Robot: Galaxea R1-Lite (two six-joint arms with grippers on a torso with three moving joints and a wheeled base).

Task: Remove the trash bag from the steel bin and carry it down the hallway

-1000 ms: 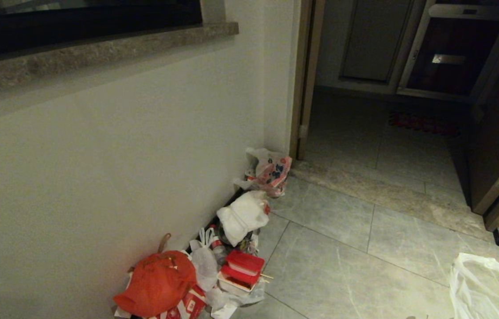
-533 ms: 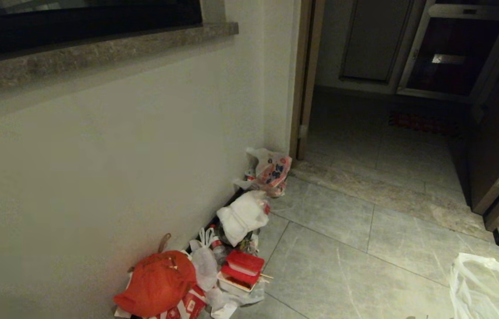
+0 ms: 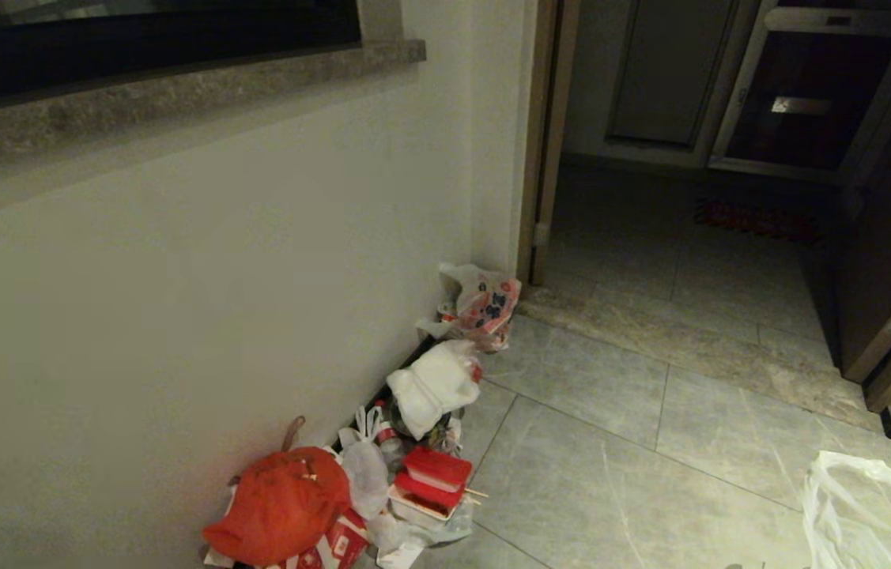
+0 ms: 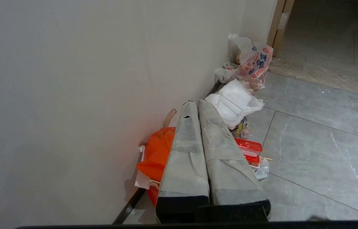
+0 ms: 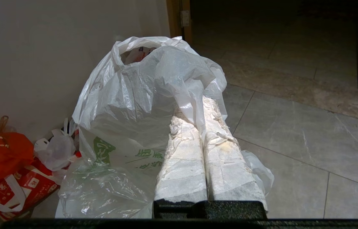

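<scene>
Right wrist view: right gripper (image 5: 198, 105) clamped on the trash bag (image 5: 134, 105), plastic draped over its fingers. Head view: bag at 5 o'clock above the hallway (image 3: 651, 442) tiles; red-orange bag (image 3: 279, 506) at 7 o'clock. Left gripper (image 4: 194, 103) closed, empty.

Off-white wall (image 3: 216, 276), grey marbled floor tiles (image 3: 651, 474), stone ledge (image 3: 176, 95), dim doorway (image 3: 651, 158).

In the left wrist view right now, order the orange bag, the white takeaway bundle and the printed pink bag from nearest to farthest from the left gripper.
1. Orange bag, beside the shut left gripper, by the wall.
2. White takeaway bundle, just past the fingertips along the wall.
3. Printed pink bag, farthest, at the door frame.
</scene>
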